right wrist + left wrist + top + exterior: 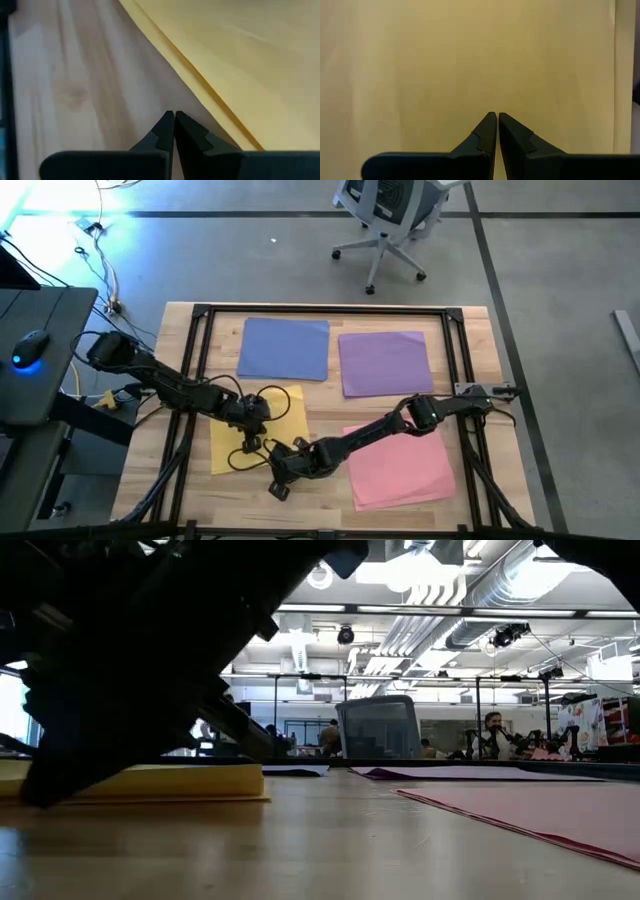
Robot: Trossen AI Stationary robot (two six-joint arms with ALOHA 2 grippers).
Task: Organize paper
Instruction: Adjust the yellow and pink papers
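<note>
Squaring yellow sheets (286,406): left gripper (496,119) pressed shut on top, right gripper (173,117) shut at stack edge; next, nudging edges flush

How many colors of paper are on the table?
4: blue paper at the far left, purple paper at the far right, yellow paper near left, pink paper near right. Stacked sheets may hide others.
</note>
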